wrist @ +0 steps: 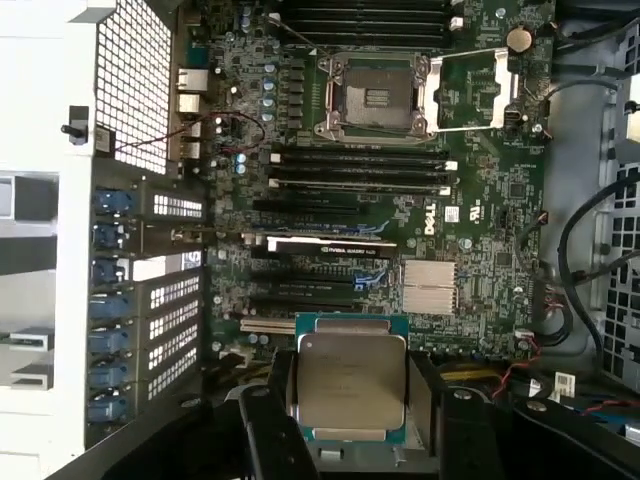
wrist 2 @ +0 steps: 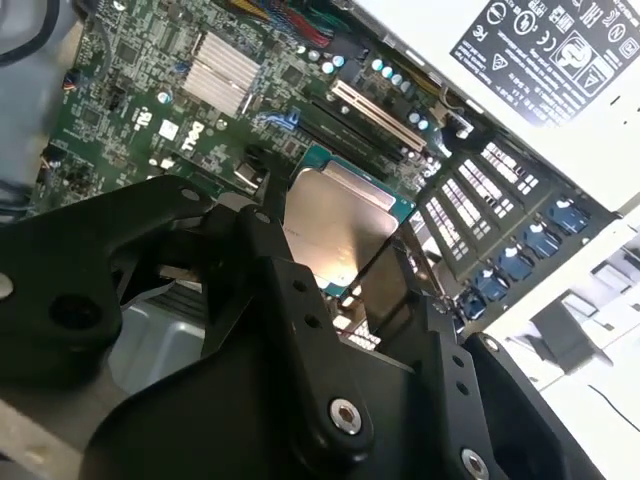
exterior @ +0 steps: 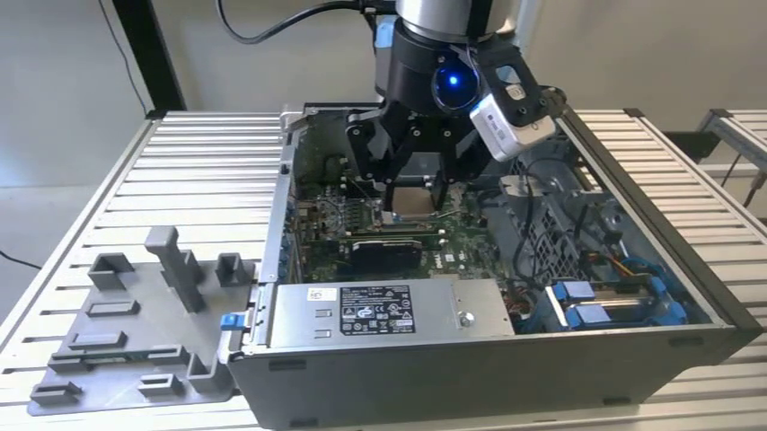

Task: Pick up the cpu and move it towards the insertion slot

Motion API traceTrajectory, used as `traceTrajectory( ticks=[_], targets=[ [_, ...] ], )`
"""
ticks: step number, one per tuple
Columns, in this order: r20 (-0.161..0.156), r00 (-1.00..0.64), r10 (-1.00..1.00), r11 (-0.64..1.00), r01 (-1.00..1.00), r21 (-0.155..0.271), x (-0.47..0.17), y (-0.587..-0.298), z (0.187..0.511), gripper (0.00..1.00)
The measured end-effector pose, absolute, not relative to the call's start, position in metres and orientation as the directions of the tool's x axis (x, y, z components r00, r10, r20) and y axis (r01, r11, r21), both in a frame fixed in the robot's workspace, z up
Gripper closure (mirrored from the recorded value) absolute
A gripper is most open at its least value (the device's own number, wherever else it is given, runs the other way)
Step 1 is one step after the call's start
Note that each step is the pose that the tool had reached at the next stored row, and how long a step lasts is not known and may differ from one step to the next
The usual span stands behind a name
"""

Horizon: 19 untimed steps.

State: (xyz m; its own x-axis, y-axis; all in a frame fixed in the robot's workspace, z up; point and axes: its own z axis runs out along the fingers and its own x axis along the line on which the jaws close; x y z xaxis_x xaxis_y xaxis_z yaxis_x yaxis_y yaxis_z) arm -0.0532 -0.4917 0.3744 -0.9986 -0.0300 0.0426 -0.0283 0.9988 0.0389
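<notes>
My gripper [exterior: 414, 190] is shut on the cpu [exterior: 414, 205], a flat silvery square chip held level above the green board inside the open computer case. In both wrist views the black fingers [wrist: 270, 420] clamp two opposite edges of the cpu [wrist: 350, 378] [wrist 2: 338, 228]. The insertion slot [wrist: 376, 95] is a square socket with a shiny metal frame and a dark centre. In the first wrist view it lies some way across the board from the chip, beyond several long black card and memory slots. Its metal lid [wrist: 478, 88] stands flipped open beside it.
The case walls [exterior: 278, 224] rise around the board. A silver box with a label [exterior: 383, 310] sits along the near side, and blue-clipped bays [exterior: 612, 301] and loose cables lie at the exterior view's right. A grey plastic tray with posts [exterior: 132, 341] rests on the slatted table.
</notes>
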Motion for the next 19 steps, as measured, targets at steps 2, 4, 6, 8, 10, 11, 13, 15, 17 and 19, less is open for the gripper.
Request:
traceTrajectory(
  ticks=[2, 4, 6, 8, 10, 11, 13, 15, 17, 19],
  targets=[
    [0.043, -0.999, -0.03, 0.999, -0.028, 0.039, -0.053, -0.492, 0.374, 1.0],
    [0.043, -0.999, -0.03, 0.999, -0.028, 0.039, -0.053, -0.492, 0.374, 1.0],
    [0.043, -0.999, -0.03, 0.999, -0.028, 0.038, -0.053, -0.492, 0.374, 1.0],
    [0.043, -0.999, -0.03, 0.999, -0.028, 0.038, -0.053, -0.492, 0.374, 1.0],
    [0.043, -0.999, -0.03, 0.999, -0.028, 0.038, -0.053, -0.491, 0.374, 1.0],
    [0.043, -0.999, -0.029, 0.999, -0.028, 0.038, -0.053, -0.49, 0.374, 1.0],
    [0.043, -0.999, -0.029, 0.999, -0.027, 0.038, -0.053, -0.487, 0.374, 1.0],
    [0.043, -0.999, -0.028, 0.999, -0.026, 0.038, -0.053, -0.484, 0.374, 1.0],
    [0.043, -0.999, -0.027, 0.999, -0.025, 0.038, -0.054, -0.481, 0.374, 1.0],
    [0.043, -0.999, -0.026, 0.999, -0.024, 0.038, -0.054, -0.478, 0.374, 1.0]
  ],
)
